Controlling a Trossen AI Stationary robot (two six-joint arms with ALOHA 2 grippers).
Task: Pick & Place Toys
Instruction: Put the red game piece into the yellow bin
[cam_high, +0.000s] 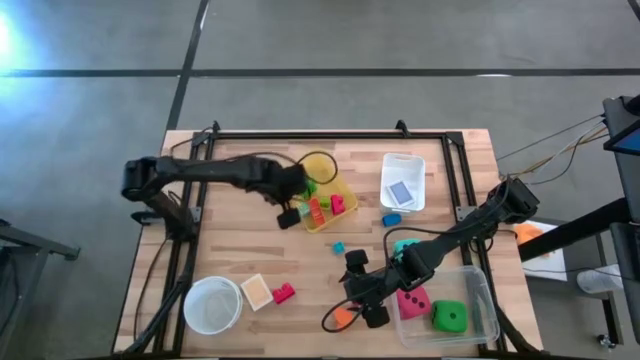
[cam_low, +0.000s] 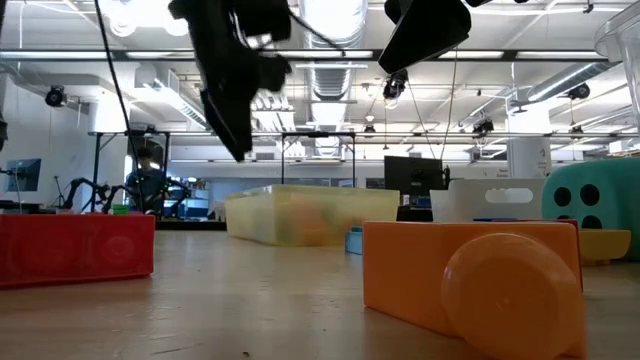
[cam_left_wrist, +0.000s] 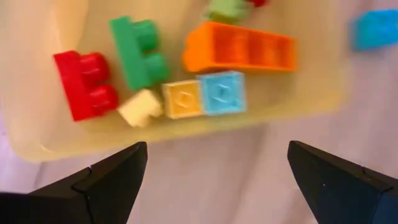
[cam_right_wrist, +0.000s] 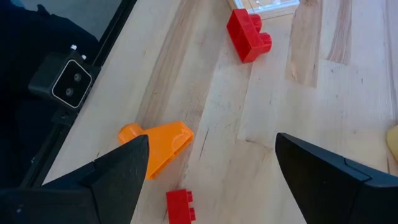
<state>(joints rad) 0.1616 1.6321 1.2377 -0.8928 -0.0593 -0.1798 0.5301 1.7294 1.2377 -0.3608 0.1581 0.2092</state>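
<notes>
Two dice (cam_high: 432, 308) lie in one clear bin (cam_high: 484, 290).

Bare wood fills the table's (cam_high: 240, 240) centre left; the yellow bin (cam_high: 330, 200) sits at the top centre and the clear bin (cam_high: 470, 300) in the right half.

Inside the translucent yellow plastic bin (cam_left_wrist: 37, 146) lie a red studded block (cam_left_wrist: 85, 84), a green block (cam_left_wrist: 138, 51), a long orange block (cam_left_wrist: 239, 48), a cream block (cam_left_wrist: 140, 107), a yellow square block (cam_left_wrist: 182, 99) and a light-blue square block (cam_left_wrist: 222, 93). Beside the bin the table is pale striped wood (cam_high: 240, 240).
</notes>
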